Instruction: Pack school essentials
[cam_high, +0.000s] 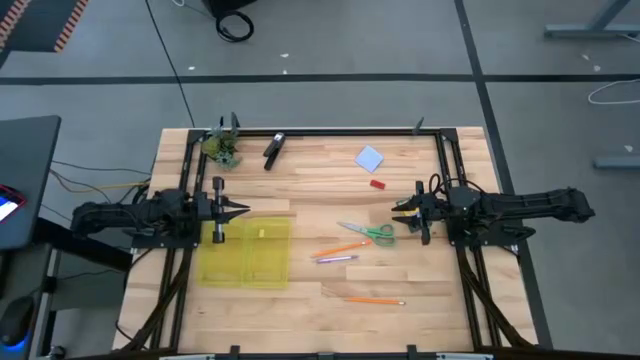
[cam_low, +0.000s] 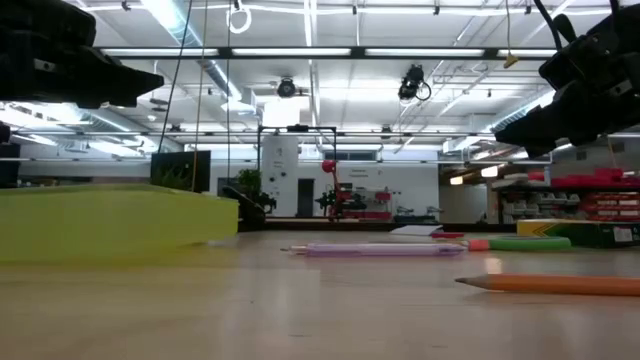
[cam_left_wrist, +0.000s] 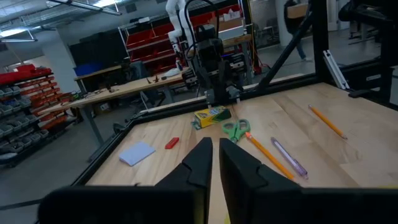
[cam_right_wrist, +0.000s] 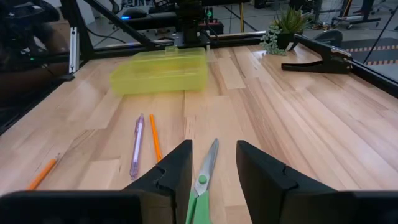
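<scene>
Green-handled scissors (cam_high: 368, 232) lie flat on the table, with an orange pencil (cam_high: 340, 249) and a purple pen (cam_high: 337, 259) beside them. A second orange pencil (cam_high: 377, 300) lies nearer the front edge. The pale blue notepad (cam_high: 369, 158) and the red eraser (cam_high: 377, 184) sit toward the far side. The yellow crayon box (cam_left_wrist: 211, 116) shows under the right arm. My right gripper (cam_right_wrist: 212, 144) hovers part open above the crayon box, clear of the scissors. My left gripper (cam_high: 246, 210) hangs shut over the far edge of a clear yellow case (cam_high: 245, 252).
A black oblong tool (cam_high: 273, 150) and a small green plant (cam_high: 222, 148) stand at the far left corner. A black frame rail (cam_high: 330, 131) runs round the table. Bare wood lies between the case and the stationery.
</scene>
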